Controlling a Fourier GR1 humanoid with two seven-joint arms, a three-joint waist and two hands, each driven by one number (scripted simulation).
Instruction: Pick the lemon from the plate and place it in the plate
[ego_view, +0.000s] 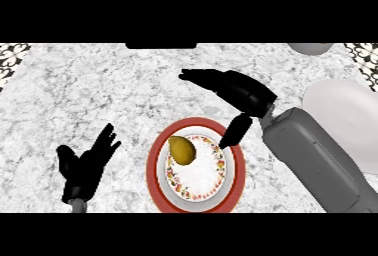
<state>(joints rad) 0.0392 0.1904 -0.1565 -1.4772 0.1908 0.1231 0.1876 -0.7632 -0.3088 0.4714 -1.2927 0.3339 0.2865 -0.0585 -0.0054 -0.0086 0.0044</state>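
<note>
Nearest me, at the lower left, my left hand (87, 167) rests with fingers straight and up, holding nothing, well apart from the work. Just right of it sits the red-rimmed plate (158, 160), and in it, toward its upper left, lies the lemon (181, 149), long axis running near to far with a slight tilt. My right hand (238, 91) hangs beyond and to the right of the plate, fingers spread toward the far left, thumb (235, 131) pointing down over the plate's right rim; it grasps nothing. The lemon therefore lies nearer and to the left of that palm, and I judge the right hand the closer of the two for the pick. At the right edge, farther off, a plain white plate (343, 117) holds nothing I can see; I take it as the destination.
</note>
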